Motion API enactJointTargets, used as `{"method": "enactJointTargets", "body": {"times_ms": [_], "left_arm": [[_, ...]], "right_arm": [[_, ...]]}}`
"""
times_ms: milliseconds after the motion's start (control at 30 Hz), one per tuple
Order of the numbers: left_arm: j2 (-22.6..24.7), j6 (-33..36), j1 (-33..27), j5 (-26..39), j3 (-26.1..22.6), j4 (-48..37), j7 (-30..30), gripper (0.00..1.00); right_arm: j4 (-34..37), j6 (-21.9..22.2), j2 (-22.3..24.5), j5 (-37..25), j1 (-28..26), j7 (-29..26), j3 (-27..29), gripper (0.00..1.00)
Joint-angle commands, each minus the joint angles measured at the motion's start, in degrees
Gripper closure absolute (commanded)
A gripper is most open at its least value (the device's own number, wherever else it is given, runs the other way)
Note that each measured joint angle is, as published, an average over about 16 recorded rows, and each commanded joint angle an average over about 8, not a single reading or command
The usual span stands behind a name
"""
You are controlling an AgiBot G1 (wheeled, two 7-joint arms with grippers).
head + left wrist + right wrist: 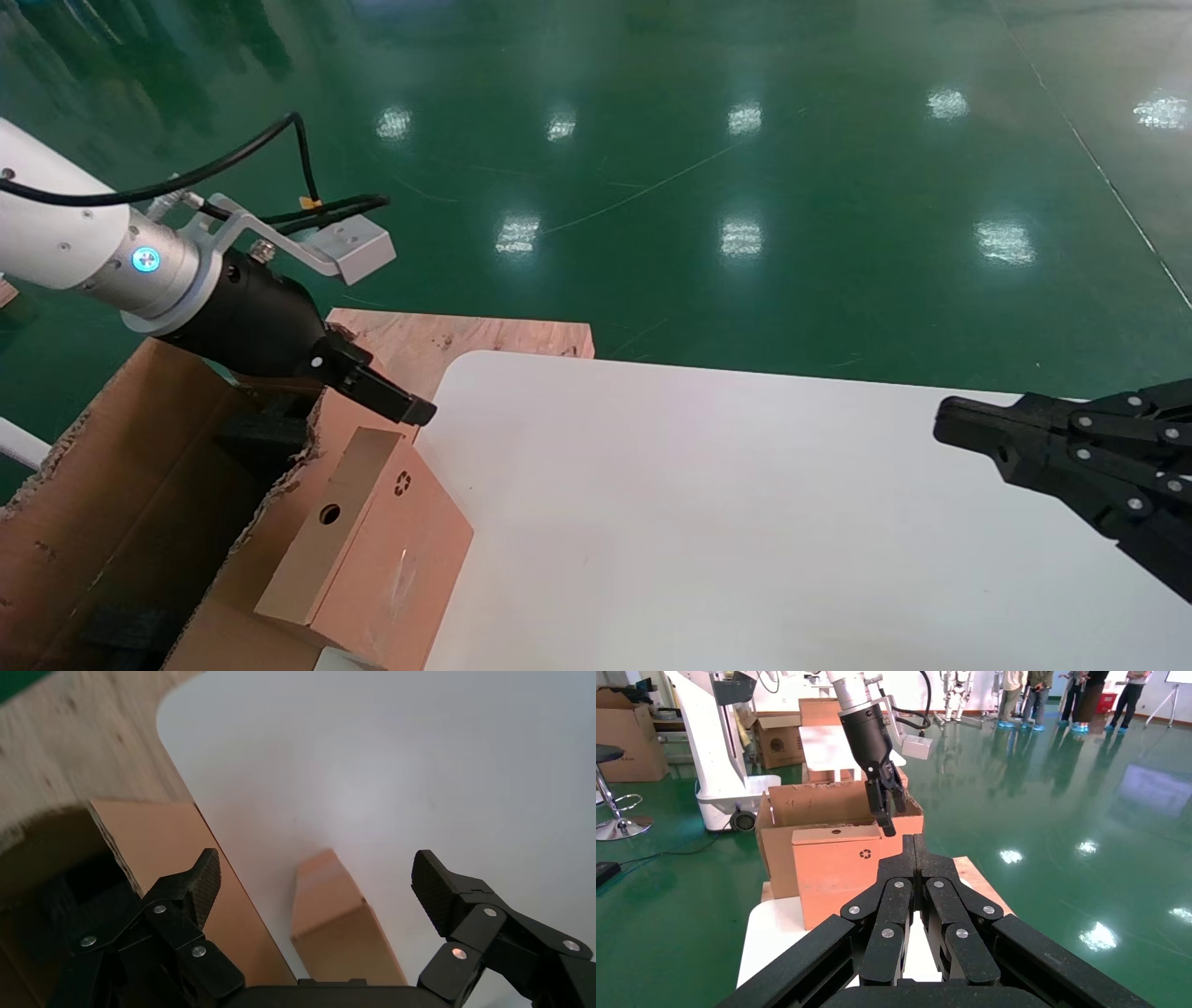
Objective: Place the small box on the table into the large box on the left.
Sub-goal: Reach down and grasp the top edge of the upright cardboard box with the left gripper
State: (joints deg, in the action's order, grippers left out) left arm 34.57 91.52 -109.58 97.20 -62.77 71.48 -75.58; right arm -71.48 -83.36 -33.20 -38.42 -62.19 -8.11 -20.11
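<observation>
from the head view, the small box (372,540) stood tilted at the left edge of the bench (745,522), touching the large box (121,503), with the left gripper (391,396) above it. in the left wrist view its jaws were wide and empty. in the right wrist view the right gripper (918,855) was closed, well apart. a grip on the leaning box might slip.
</observation>
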Motion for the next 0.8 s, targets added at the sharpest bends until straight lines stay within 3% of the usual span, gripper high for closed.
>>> {"method": "enactJointTargets", "body": {"times_ms": [33,467,800], "left_arm": [[0.15,0.18,-1.61,-0.53,-2.66,-0.44,-2.07,0.0],[2.19,0.05,-9.86,-10.68,-24.35,-5.38,-8.31,0.0],[3.86,-0.68,-13.67,-17.87,-33.36,-8.94,-6.61,0.0]], "right_arm": [[0.0,0.0,0.0,0.0,0.0,0.0,0.0,1.0],[0.0,0.0,0.0,0.0,0.0,0.0,0.0,1.0],[0.0,0.0,0.0,0.0,0.0,0.0,-0.01,1.0]]}}
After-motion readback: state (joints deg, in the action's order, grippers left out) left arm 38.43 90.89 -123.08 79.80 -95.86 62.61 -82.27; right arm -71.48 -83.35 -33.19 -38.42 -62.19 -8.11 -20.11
